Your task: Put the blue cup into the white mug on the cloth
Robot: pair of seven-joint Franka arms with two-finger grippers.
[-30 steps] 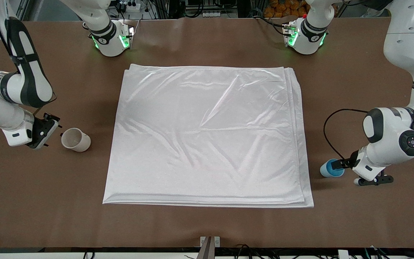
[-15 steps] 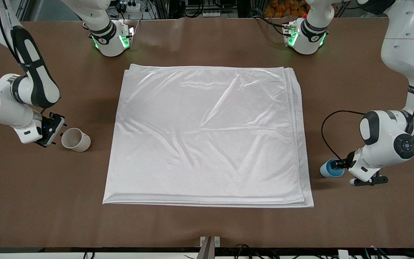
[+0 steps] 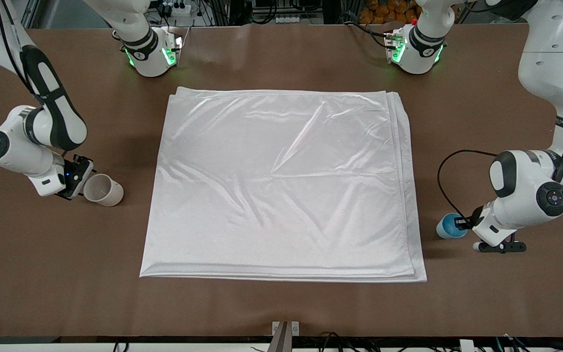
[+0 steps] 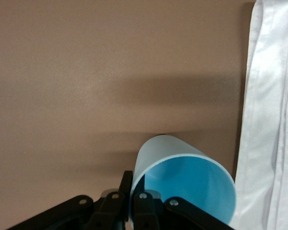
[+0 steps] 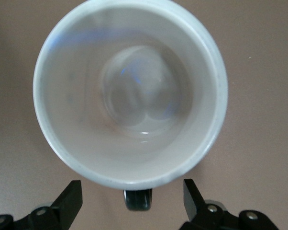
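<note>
Your left gripper (image 4: 129,203) is pinched on the rim wall of the small light-blue handleless tapered cup (image 3: 450,226), 1 finger (image 4: 143,206) inside the mouth and the other outside against the wall, so the cup can be carried by its lip while its body hangs free to drop into another vessel. In the left wrist view the blue cup (image 4: 189,184) sits tilted with its open mouth toward the camera, just beside the layered edge of the cloth (image 4: 271,120). In the front view it is low over the bare brown table (image 3: 482,303), at the left arm's end, and you cannot tell whether its base touches the surface.

Your right gripper (image 5: 132,201) is spread wide, a finger (image 5: 70,201) on each side of the small black handle (image 5: 138,199) of the off-white cylindrical mug (image 5: 129,91), without contact. That straddle looks like the set-up for a grasp at the handle side, which would leave the mouth unobstructed for the cup. The mug (image 3: 103,189) stands on the table at the right arm's end, beside the cloth's edge and apart from it, with the right gripper (image 3: 77,177) right against it.

Between the 2 grippers lies the large shiny white folded fabric sheet (image 3: 281,186), wrinkled and bare. You would judge that the mug must reach the cloth first, since neither vessel is on it yet.
</note>
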